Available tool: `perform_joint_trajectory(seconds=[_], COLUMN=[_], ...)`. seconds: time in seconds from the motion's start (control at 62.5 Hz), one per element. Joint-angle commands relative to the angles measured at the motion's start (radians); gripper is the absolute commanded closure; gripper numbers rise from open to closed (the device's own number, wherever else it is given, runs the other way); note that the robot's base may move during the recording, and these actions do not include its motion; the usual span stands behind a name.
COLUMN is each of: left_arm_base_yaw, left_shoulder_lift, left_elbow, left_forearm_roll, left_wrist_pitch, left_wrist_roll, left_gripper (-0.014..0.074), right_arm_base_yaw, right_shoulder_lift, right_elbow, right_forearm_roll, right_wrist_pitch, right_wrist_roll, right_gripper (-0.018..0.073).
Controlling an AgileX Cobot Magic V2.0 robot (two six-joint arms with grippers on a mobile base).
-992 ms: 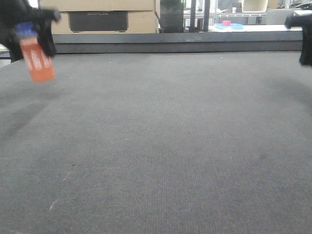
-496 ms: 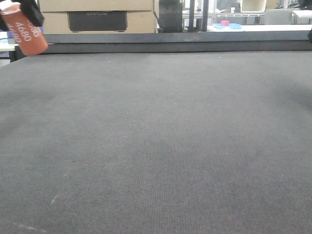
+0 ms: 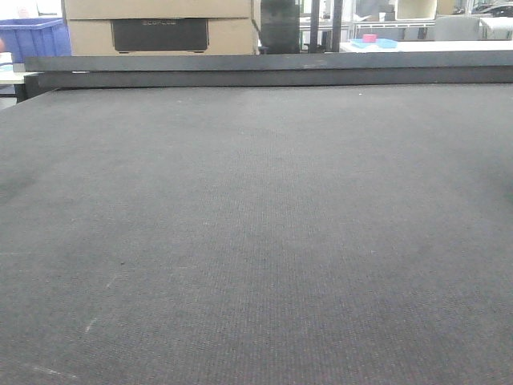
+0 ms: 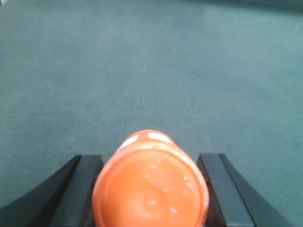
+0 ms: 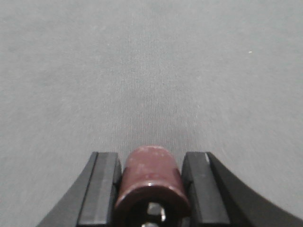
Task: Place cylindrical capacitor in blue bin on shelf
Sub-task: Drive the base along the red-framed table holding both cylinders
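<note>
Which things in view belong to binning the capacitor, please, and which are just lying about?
Job: orange cylindrical capacitor, gripped in the left claw; blue bin, far back left.
Lying about: dark red cylinder in the right claw; cardboard box.

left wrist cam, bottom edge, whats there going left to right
black finger → orange cylindrical capacitor, seen end-on → other black finger

Dark grey fabric worktop (image 3: pixel 256 241) fills the view; beyond its far edge, a cardboard box (image 3: pixel 160 10) and blue crate (image 3: pixel 36 40)
</note>
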Motion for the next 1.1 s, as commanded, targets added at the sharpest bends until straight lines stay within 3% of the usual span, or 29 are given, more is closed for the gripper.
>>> perform_joint_trajectory(seconds=[0.0, 0.496, 0.8, 1.088], left_arm_base_yaw=[-0.003, -0.003, -0.003, -0.003], left_shoulder_lift=[-0.108, -0.592, -0.691, -0.693], left_elbow=[0.053, 0.135, 0.135, 0.135], left_forearm_roll=[-0.007, 0.017, 0.017, 0.065], left_wrist_pitch=[-0.052, -0.049, -0.045, -0.038], left_wrist_roll=[0.0, 0.0, 0.0, 0.0], left_gripper=[0.0707, 0.0707, 0.0707, 0.0707], right_arm_base_yaw=[0.0, 0.0, 0.0, 0.0], right_shoulder_lift=[-0.085, -0.492, -0.653, -0.749], right_elbow=[0.032, 0.042, 0.042, 0.042], right_forearm_roll=[0.001, 0.001, 0.001, 0.001], right_wrist_pitch=[-0.041, 0.009, 0.005, -0.007], right_wrist_roll=[-0.002, -0.002, -0.002, -0.002], right_gripper=[0.0722, 0.0722, 0.0722, 0.0725])
